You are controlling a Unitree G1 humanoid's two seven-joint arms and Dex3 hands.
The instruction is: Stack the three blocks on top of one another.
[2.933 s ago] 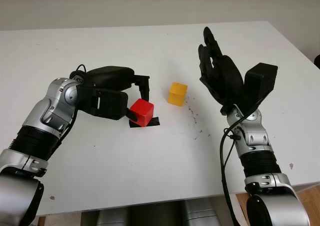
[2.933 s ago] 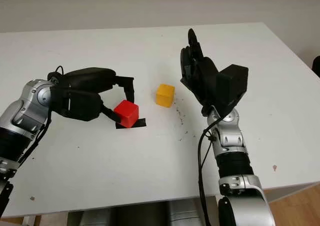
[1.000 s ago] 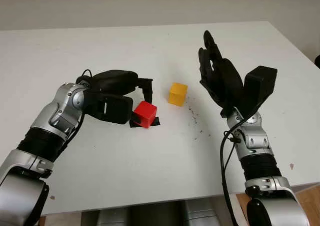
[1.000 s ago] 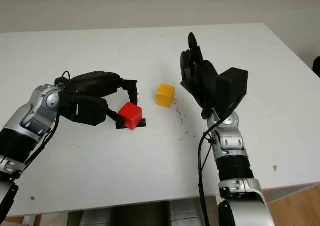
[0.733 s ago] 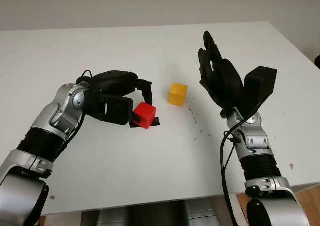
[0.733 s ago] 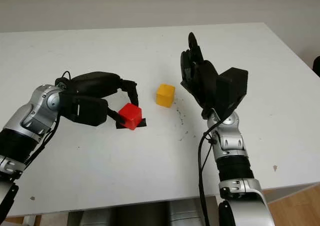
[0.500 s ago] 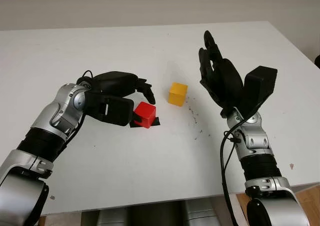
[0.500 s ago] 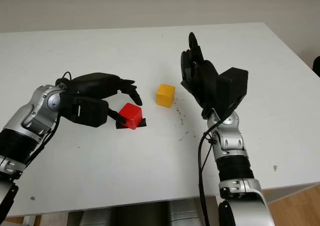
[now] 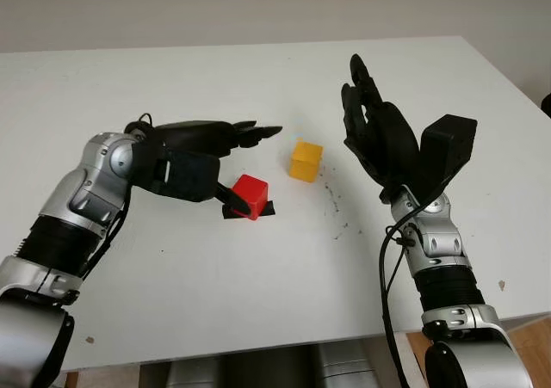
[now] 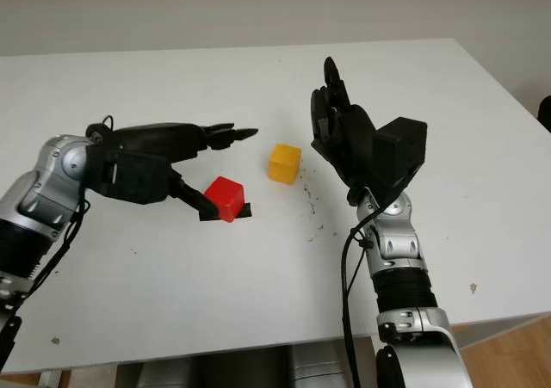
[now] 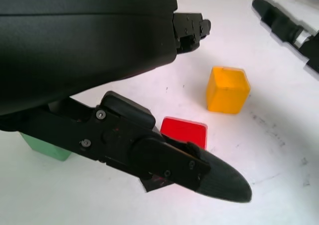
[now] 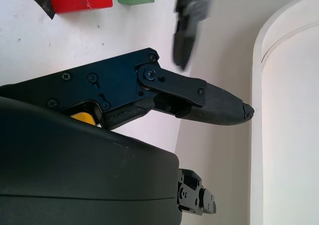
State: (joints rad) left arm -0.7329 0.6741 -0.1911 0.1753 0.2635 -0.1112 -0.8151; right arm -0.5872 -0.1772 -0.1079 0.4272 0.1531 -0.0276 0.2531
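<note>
Our left hand (image 9: 225,138) is open, fingers spread, holding nothing, with the red block (image 9: 250,196) on the table beneath the thumb. We should draw the hand away and leave the block there. Our right hand (image 9: 372,126) hangs open beyond the yellow block (image 9: 306,161).

Both arms are silver metal with ribbed black bands at the joints. The left hand (image 9: 202,151) and the right hand (image 9: 379,138) are matte black with smooth shells and jointed fingers fixed by small screws. A boxy black block (image 9: 448,147) sits by the right wrist at frame right, and a thin black cable (image 9: 385,267) runs along that forearm.
</note>
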